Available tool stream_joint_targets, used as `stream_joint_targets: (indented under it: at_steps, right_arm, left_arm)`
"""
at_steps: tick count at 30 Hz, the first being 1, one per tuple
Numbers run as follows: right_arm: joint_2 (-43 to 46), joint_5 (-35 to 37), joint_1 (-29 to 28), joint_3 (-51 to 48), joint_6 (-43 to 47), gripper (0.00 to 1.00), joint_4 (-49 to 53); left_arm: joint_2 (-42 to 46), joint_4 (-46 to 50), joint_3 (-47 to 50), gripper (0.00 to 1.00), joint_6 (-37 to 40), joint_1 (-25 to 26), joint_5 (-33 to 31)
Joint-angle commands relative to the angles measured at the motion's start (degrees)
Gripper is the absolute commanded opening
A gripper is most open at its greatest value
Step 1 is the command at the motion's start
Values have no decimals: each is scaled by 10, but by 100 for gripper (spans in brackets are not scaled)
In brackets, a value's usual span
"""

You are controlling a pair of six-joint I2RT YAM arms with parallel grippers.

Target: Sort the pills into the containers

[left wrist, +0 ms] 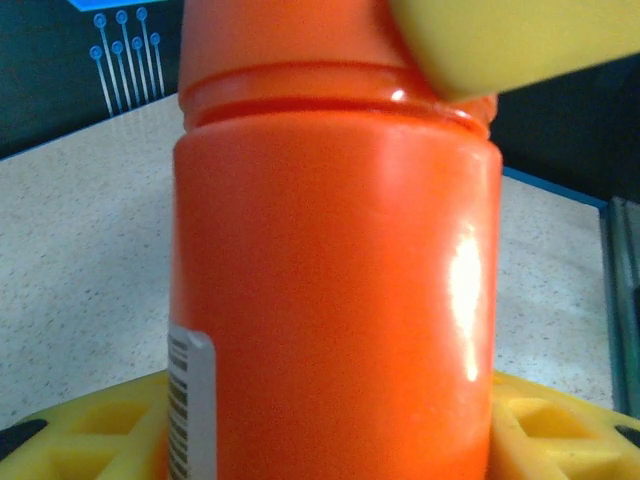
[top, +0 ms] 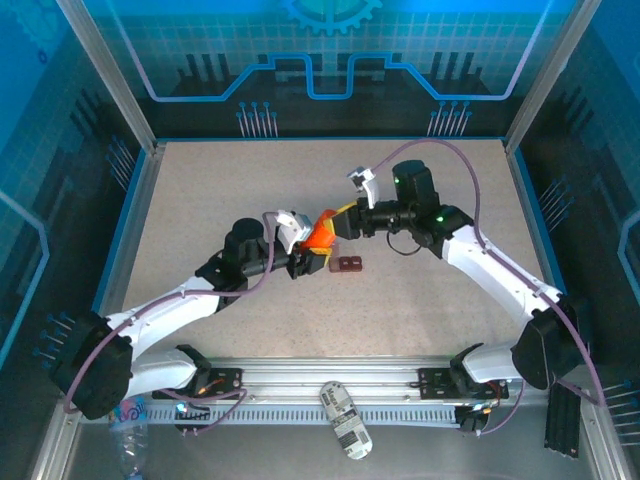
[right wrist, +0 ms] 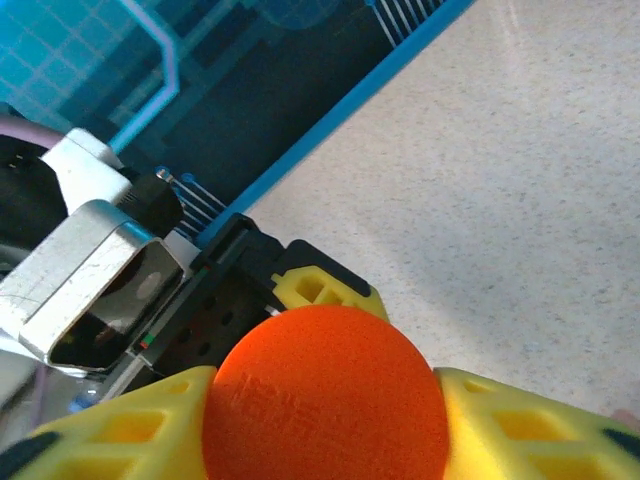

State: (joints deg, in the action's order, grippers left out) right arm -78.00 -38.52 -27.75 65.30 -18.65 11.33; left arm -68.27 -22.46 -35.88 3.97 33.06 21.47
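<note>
The containers (top: 349, 265), a small dark maroon box of three cells, lie flat on the desk (top: 250, 190) just beyond the left hand's fingertips and below the right hand. The left hand (top: 303, 262) is clamped on the body of an orange pill bottle (left wrist: 330, 280), held tilted above the desk. The right hand (top: 338, 222) is closed around the bottle's round orange cap (right wrist: 325, 400), with yellow fingers (right wrist: 120, 430) pressing either side.

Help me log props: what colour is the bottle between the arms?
The bottle is bright orange, with a white barcode label; left wrist view shows it best.
</note>
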Motion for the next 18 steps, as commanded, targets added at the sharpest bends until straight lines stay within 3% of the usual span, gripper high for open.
stream_joint_targets:
  at_steps: [1, 4, 6, 11, 18]
  right_arm:
    - [22, -36, 31, -19, -85, 71, -100]
    - [39, 21, 40, -38, -230, 77, -135]
    - [44, 99, 29, -20, -278, 78, -61]
    - [34, 248, -26, 43, -259, 82, 77]
    - [-4, 257, -62, 68, -245, 82, 82]
  left_arm:
    - [6, 10, -20, 0, -4, -1, 16]
    - [2, 11, -19, 0, 11, -1, -10]
    - [1, 13, -20, 0, 23, -1, -32]
    - [-5, 15, -19, 0, 56, -1, -73]
    - [-14, 13, -22, 0, 61, -1, -77]
